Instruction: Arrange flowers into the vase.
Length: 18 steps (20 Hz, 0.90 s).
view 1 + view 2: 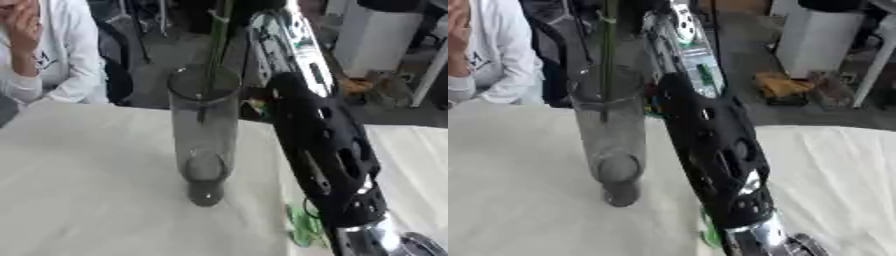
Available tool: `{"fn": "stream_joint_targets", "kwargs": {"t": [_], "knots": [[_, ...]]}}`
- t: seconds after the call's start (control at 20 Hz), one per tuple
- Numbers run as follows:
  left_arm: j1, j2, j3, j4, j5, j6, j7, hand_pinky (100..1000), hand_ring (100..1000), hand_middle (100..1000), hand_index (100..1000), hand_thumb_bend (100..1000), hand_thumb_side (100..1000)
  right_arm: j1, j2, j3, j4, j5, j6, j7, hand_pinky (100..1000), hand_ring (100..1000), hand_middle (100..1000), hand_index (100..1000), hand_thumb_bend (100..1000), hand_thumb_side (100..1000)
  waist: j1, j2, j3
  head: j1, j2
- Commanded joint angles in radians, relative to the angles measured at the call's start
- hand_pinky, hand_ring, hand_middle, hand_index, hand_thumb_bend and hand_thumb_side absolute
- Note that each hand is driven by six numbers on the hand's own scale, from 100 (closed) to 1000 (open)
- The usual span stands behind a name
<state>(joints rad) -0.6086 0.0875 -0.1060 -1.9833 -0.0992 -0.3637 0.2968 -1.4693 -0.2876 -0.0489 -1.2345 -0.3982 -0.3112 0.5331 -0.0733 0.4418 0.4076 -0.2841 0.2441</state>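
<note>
A tall clear glass vase (206, 135) stands upright on the white table (87, 185), near the middle of the view. A thin green flower stem (215, 47) comes down from the top edge, and its lower end is inside the vase mouth. My right arm (324, 150), black with a silver forearm, rises from the lower right past the vase's right side to the top edge. Its hand is cut off above the picture. The bloom is also out of sight. My left hand shows in neither view.
Green leaves or stems (302, 227) lie on the table under my right arm. A person in a white top (57, 55) sits at the far left edge. Beyond the table stand a white cabinet (376, 35) and floor clutter.
</note>
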Motion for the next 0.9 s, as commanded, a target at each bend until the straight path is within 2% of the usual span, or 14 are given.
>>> {"fn": "stream_joint_targets", "kwargs": {"t": [0.05, 0.7, 0.9], "knots": [[-0.015, 0.002, 0.002, -0.017, -0.005, -0.001, -0.004, 790, 858, 890, 953, 100, 1000, -0.017, -0.024, 0.003, -0.001, 0.016, -0.009, 0.013, 205, 149, 100, 207, 100, 545, 0.007, -0.02, 0.002, 0.001, -0.014], [-0.016, -0.001, 0.003, -0.017, -0.005, -0.001, -0.004, 791, 858, 890, 953, 100, 1000, 0.004, -0.02, 0.005, 0.029, 0.027, -0.02, 0.023, 212, 166, 100, 202, 100, 549, 0.011, -0.013, 0.002, 0.003, -0.019], [-0.016, -0.002, 0.004, -0.017, -0.005, -0.001, -0.004, 791, 858, 889, 953, 100, 1000, 0.011, -0.018, 0.004, 0.033, 0.028, -0.019, 0.014, 229, 213, 100, 201, 100, 554, 0.012, -0.012, 0.001, 0.003, -0.019]]}}
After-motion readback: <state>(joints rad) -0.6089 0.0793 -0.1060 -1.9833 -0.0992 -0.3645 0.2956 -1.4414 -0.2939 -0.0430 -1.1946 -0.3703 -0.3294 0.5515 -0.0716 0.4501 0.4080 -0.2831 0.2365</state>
